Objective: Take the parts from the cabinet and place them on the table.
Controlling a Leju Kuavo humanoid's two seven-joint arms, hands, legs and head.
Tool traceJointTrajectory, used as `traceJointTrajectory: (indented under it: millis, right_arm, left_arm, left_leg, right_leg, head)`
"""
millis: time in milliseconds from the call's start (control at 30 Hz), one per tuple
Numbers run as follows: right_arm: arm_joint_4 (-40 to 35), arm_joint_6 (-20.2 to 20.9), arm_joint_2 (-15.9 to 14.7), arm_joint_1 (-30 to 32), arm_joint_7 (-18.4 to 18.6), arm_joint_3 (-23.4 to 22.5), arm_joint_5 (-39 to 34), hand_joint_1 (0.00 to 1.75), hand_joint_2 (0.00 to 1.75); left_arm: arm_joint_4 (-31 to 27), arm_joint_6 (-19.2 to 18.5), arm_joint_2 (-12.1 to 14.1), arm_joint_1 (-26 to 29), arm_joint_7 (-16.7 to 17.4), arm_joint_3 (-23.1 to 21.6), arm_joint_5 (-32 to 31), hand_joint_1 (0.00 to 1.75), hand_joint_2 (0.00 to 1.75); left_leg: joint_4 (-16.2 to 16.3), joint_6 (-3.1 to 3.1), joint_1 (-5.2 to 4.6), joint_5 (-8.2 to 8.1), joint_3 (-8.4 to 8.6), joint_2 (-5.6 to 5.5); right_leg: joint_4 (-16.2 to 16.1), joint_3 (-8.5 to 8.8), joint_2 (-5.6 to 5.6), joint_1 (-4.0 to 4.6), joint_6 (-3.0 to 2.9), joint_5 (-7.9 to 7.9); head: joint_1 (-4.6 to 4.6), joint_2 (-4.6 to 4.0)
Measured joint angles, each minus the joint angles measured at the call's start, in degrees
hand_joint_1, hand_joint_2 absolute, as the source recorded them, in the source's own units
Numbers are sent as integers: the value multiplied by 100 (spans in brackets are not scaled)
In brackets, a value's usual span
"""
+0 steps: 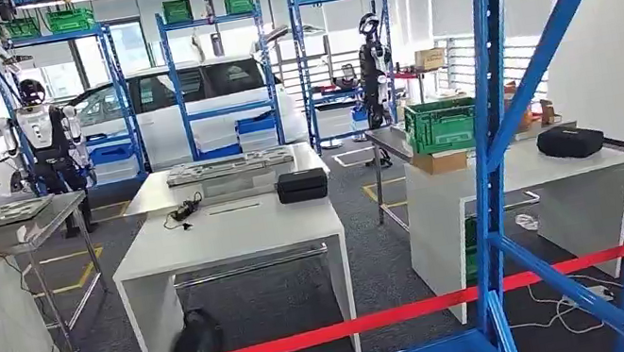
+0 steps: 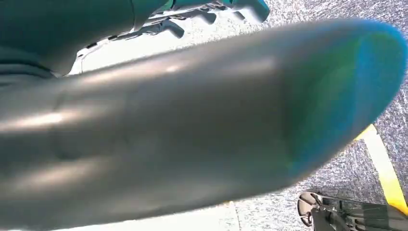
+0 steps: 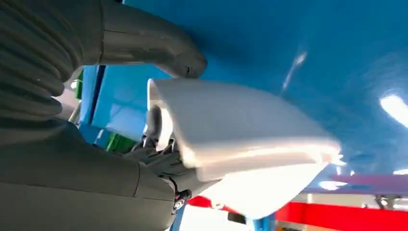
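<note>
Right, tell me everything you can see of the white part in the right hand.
The white part is a smooth, glossy moulded piece, plastic by its look, with rounded edges and a raised lip along one side. It tapers from a broad end by the hand to a narrow, brightly lit end. The right hand grips its broad end, thumb arched over the top and dark fingers beneath. It is held in the air close to a blue shelf surface, not visibly touching it.

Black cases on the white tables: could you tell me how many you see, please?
2. One black case lies on the middle white table; the other on the right white table. Blue rack posts may hide more.
</note>
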Motion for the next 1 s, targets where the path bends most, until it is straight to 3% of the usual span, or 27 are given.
traceJointTrajectory:
  millis: [267,933,967,1000]
  right_arm:
    - [-186,20,-81,139,83,-304,123,175,175]
    - [-260,35,-94,185,81,-413,160,175,175]
    - [-260,33,-94,185,68,-418,166,175,175]
    - [-260,15,-94,185,40,-420,171,175,175]
  left_arm:
    - [0,0,0,4,-7,0,0,0,0]
    - [0,0,0,4,-20,0,0,0,0]
    - [0,-2,0,4,-28,0,0,0,175]
    - [0,-4,0,4,-50,0,0,0,175]
  left_leg:
    - [0,4,0,-3,6,-2]
    - [1,9,-1,-7,8,-7]
    - [1,9,-1,-7,7,-7]
    - [1,9,-1,-7,7,-7]
  right_leg:
    - [-3,8,-2,0,4,-3]
    - [-9,15,-4,-1,7,-6]
    - [-9,15,-4,-1,7,-6]
    - [-9,16,-4,0,7,-6]
  head:
    - [-2,0]
    - [0,0]
    - [0,0]
    - [0,0]
